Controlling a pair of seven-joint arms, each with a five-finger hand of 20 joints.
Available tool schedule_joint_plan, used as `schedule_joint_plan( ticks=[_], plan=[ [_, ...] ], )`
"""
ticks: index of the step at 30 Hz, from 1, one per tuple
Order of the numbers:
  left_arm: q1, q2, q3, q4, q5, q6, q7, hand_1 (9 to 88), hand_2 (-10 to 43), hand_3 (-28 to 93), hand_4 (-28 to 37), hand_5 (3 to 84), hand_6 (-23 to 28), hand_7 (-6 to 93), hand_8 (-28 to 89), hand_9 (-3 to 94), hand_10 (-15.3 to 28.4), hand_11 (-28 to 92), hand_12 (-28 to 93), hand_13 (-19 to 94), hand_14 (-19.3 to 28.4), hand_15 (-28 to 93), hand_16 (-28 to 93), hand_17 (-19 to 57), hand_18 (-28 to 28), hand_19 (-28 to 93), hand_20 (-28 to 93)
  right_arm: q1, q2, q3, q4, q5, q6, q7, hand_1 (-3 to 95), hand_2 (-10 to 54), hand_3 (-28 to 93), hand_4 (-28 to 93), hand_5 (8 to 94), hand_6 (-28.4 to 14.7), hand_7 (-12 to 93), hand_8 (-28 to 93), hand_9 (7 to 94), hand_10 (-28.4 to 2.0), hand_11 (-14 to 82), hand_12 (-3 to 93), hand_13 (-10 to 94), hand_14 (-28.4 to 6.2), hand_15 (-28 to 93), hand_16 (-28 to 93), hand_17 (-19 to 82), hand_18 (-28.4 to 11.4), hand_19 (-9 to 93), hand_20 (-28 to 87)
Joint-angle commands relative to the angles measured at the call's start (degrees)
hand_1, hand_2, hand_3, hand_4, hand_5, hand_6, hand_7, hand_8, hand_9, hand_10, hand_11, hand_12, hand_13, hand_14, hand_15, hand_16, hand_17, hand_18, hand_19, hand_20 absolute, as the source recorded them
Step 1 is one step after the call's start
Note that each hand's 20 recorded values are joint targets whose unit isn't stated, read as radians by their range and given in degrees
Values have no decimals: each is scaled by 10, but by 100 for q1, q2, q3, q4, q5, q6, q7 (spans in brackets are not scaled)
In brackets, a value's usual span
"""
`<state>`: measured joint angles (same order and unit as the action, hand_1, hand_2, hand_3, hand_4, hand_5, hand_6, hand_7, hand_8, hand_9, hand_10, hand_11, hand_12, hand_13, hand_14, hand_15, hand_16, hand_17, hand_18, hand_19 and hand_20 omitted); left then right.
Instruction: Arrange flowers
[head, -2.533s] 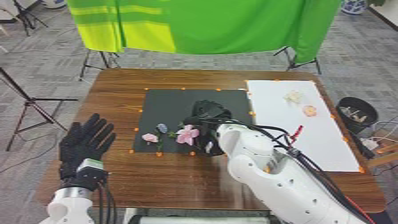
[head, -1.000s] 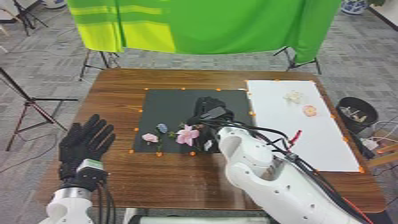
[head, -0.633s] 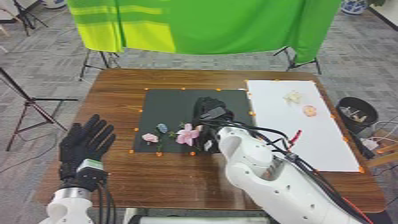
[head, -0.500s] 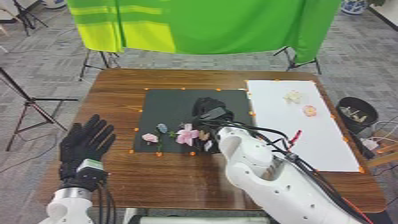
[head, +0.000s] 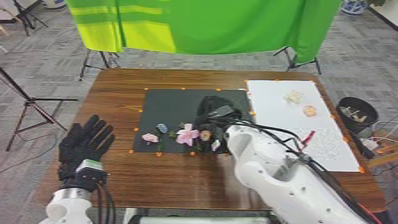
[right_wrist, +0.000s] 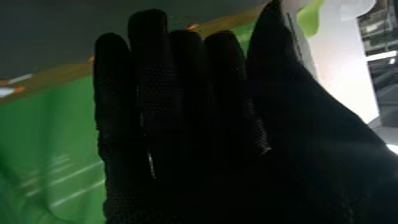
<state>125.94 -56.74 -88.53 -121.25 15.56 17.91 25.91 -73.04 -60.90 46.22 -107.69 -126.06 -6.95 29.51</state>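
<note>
Extending over the bench (head: 164, 180) on the near left, the left hand (head: 82, 149) is holding its fingers straight and slightly fanned, well apart from every flower. To the right of the left fingers, and nearer than the right fingers, a row of flowers is lying on a black sheet (head: 169, 107). In this row, a pale pink flower (head: 149, 137) is resting closest to the left hand; a large pink flower (head: 187, 135) is spreading its petals farther right; and an orange-brown flower (head: 205, 135) is lying just beside it, nearest to the right hand's wrist. A small bluish flower (head: 162, 127) is sitting slightly farther back, between the pale pink and large pink ones.

Beyond this row, the right hand (head: 213, 111) is reaching over the right part of the black sheet. In the right wrist view, the fingers of the right hand (right_wrist: 182, 145) are standing straight and close together, gripping nothing, with the thumb angling away.

To the right of the right fingers, a white sheet (head: 333, 150) is bearing a peach flower (head: 309, 111) and, farther back, a cream flower (head: 293, 96). A dark bin (head: 358, 110) is standing past the bench's right edge, and a green cloth (head: 204, 27) is hanging well beyond the right fingers.
</note>
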Motion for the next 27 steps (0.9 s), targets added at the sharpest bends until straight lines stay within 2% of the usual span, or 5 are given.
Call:
schedule_joint_plan(
  ticks=[1,9,14,21,27],
  plan=[
    [99,-8,-51,-80,27,-120,51,285,147,703,-283,435,103,141,-82,359,160,281,114,263,171,434,-77,-68,159,379,101,-341,768,819,-319,-196,-470,436,423,-66,795,-283,585,-21,156,-125,627,-145,113,142,587,-123,313,198,236,-186,609,211],
    [21,-5,18,-42,54,-223,60,283,149,701,-283,434,102,139,-82,358,160,279,114,263,171,433,-76,-68,160,378,100,-846,1588,2026,142,-616,-354,1101,418,-91,808,-283,490,-37,148,-121,494,-152,86,127,481,-138,266,160,219,-192,613,192],
    [58,52,31,-58,-18,-167,162,282,149,701,-283,433,102,138,-81,357,160,277,115,262,171,432,-76,-68,159,377,100,-1080,1831,2600,527,-313,-399,1427,466,-91,811,-282,472,-29,159,-128,457,-142,77,116,445,-136,217,156,217,-186,607,170],
    [106,27,17,-78,-36,-144,239,282,149,701,-283,432,102,137,-80,357,159,276,116,263,171,431,-75,-68,160,376,100,-869,1873,2610,927,-58,-387,1310,479,-68,820,-282,465,-26,166,-135,425,-124,71,108,418,-126,166,146,217,-179,592,161],
    [33,-22,101,-28,-28,-139,216,282,149,703,-283,433,102,138,-80,357,159,277,116,262,172,432,-74,-69,160,377,101,-354,1758,2420,1353,549,-711,1268,485,-49,809,-283,422,-26,153,-136,397,-118,70,96,421,-116,144,153,216,-175,583,160]
  ],
)
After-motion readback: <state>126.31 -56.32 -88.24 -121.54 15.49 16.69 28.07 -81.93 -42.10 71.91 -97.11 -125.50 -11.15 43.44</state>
